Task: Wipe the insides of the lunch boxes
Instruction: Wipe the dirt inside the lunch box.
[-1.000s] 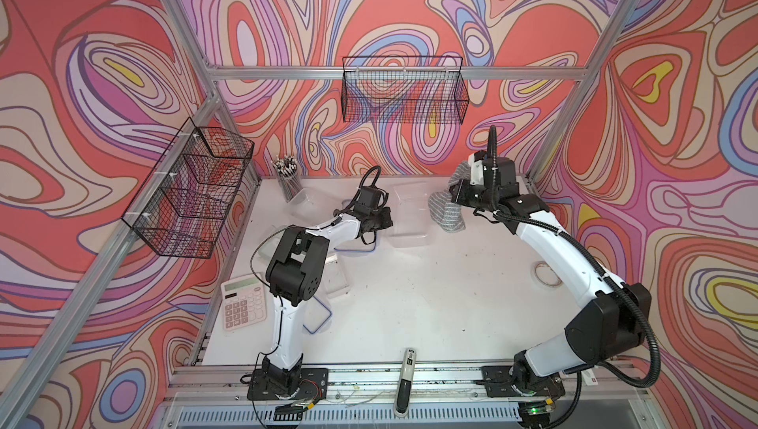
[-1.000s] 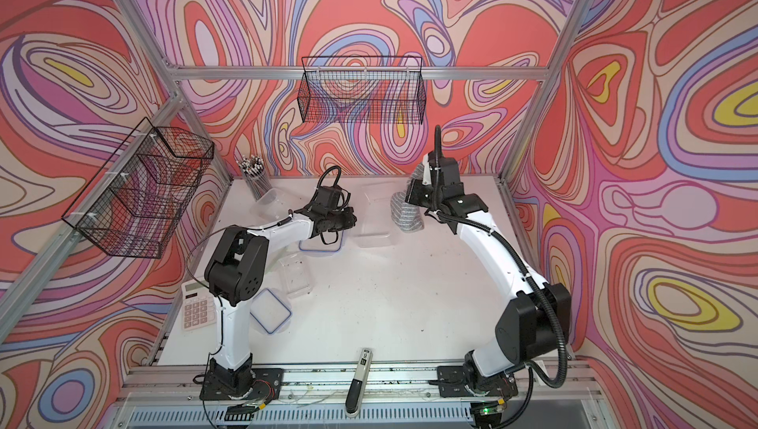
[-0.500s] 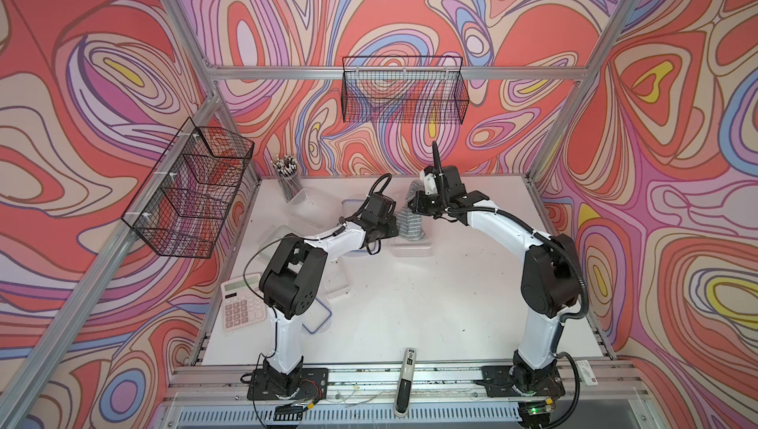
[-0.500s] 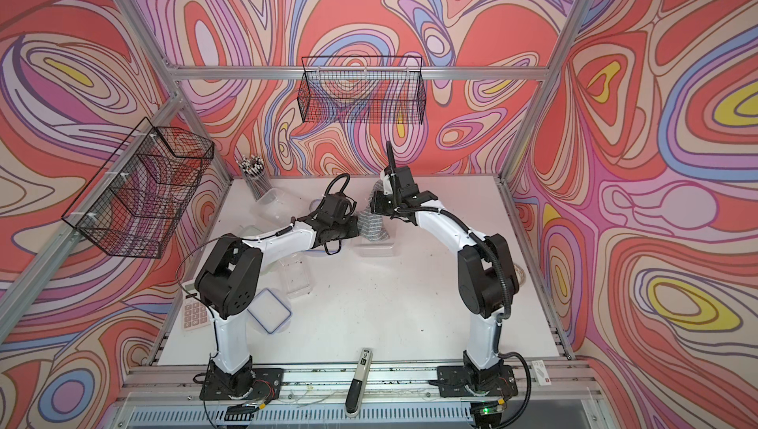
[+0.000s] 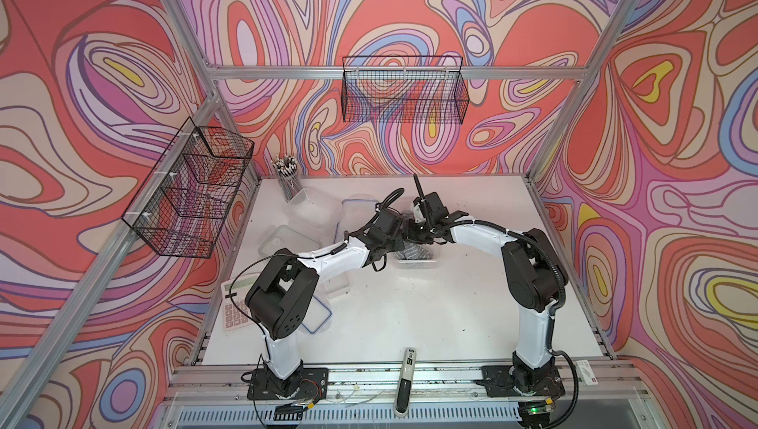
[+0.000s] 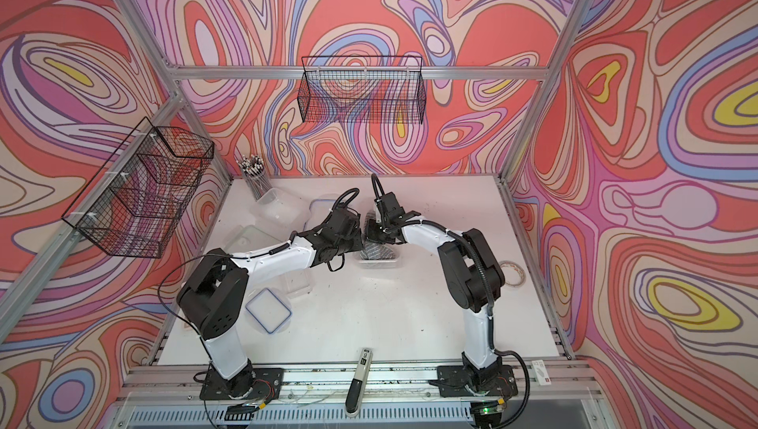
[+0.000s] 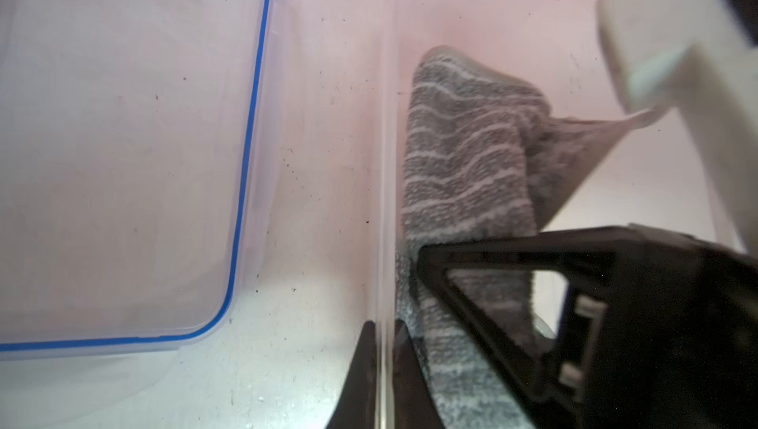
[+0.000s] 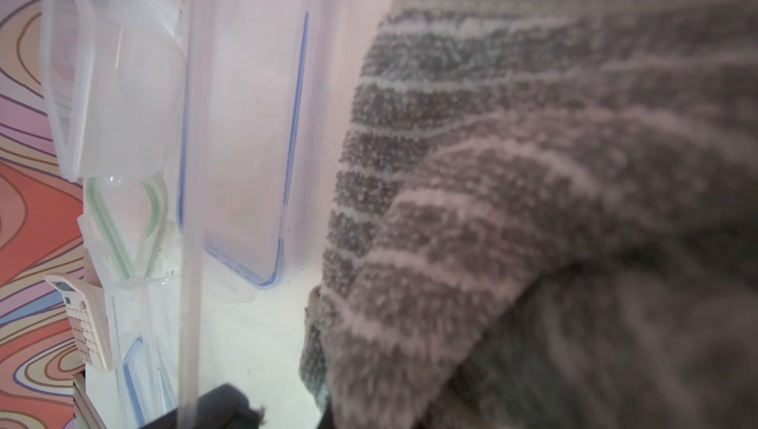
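A clear lunch box stands mid-table with the grey striped cloth inside it. My left gripper is shut on that tub's side wall, one jaw inside and one outside. My right gripper is down in the tub, shut on the cloth, which hides its jaws in the right wrist view. A large tub stands at the back left. A small tub sits under the left arm.
Blue-rimmed lids lie behind the middle tub and at front left; a frosted lid lies at left. A pen cup, calculator, tape roll and wall baskets are around.
The right arm swung in from the back right and brought the cloth down into the middle tub. The left gripper moved right to the tub's wall, and the tub shifted toward the front.
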